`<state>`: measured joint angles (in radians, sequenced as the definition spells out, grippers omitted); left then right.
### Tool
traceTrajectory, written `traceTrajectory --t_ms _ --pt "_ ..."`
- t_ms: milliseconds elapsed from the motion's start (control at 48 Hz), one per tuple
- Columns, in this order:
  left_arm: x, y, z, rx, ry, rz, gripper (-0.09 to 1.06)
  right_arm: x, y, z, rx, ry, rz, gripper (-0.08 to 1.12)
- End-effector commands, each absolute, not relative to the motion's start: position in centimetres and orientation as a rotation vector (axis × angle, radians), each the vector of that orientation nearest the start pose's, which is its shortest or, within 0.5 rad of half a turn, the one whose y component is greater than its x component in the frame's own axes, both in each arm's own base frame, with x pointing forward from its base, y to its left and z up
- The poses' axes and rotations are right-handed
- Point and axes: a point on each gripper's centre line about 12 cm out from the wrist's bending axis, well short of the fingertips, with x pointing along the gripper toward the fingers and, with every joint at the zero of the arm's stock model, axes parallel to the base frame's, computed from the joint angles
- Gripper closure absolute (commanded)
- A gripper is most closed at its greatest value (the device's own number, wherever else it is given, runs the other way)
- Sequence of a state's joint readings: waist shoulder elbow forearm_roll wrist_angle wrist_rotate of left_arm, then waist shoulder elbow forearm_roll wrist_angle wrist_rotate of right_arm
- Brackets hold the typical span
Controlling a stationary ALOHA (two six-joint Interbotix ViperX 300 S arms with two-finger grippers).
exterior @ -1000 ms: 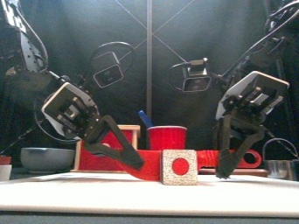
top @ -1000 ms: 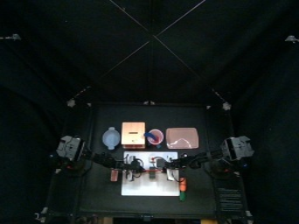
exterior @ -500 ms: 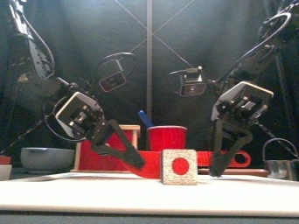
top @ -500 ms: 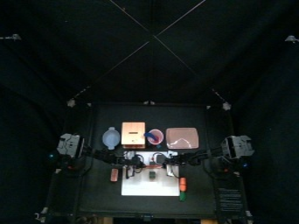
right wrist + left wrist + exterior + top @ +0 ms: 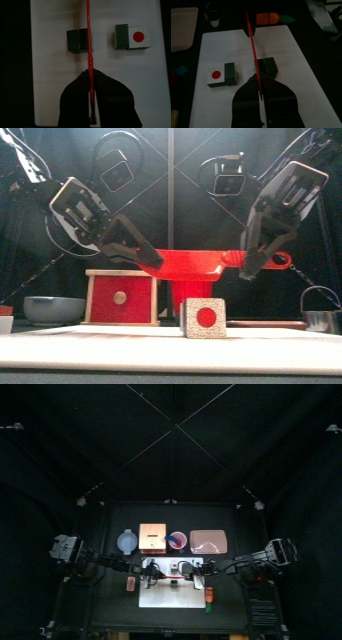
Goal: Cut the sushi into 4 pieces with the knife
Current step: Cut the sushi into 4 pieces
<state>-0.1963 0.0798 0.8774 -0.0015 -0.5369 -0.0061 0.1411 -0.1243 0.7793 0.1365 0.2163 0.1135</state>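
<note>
A thin red knife (image 5: pixel 201 259) hangs level above the white cutting board (image 5: pixel 171 591), and both grippers are shut on it. My left gripper (image 5: pixel 150 258) holds one end and my right gripper (image 5: pixel 254 263) holds the other. The sushi lies on the board below in at least three parts. One is an end part with a white face and red dot (image 5: pixel 203 317) (image 5: pixel 215 77) (image 5: pixel 133 36). Another is a green slice beside it. Apart from them is a dark green block (image 5: pixel 270 65) (image 5: pixel 81 40). In the wrist views the blade (image 5: pixel 252 45) (image 5: pixel 88 30) runs edge-on away from the shut jaws, passing between the end part and the block.
Behind the board stand a wooden box with a red drawer front (image 5: pixel 120 296), a red cup (image 5: pixel 178 539), a blue-grey bowl (image 5: pixel 54 308) and a pink tray (image 5: pixel 209 541). A metal pail (image 5: pixel 318 313) is at the right. An orange and green toy (image 5: pixel 210 596) lies beside the board.
Both grippers have lifted the red knife from just above the board to well above the sushi. The sushi parts have stayed in place.
</note>
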Motion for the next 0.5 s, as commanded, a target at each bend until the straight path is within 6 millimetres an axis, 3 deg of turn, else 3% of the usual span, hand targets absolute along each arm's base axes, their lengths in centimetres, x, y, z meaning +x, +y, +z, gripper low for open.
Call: traceTrajectory --t_ms 21,500 --pt "36.1 -8.0 12.8 0.034 0.414 -0.206 0.72 33.6 5.2 16.4 0.192 0.867 0.053 0.99" --pt "37.0 -8.6 10.0 0.022 0.478 -0.200 0.72 33.8 5.1 13.7 0.186 0.944 0.039 0.99"
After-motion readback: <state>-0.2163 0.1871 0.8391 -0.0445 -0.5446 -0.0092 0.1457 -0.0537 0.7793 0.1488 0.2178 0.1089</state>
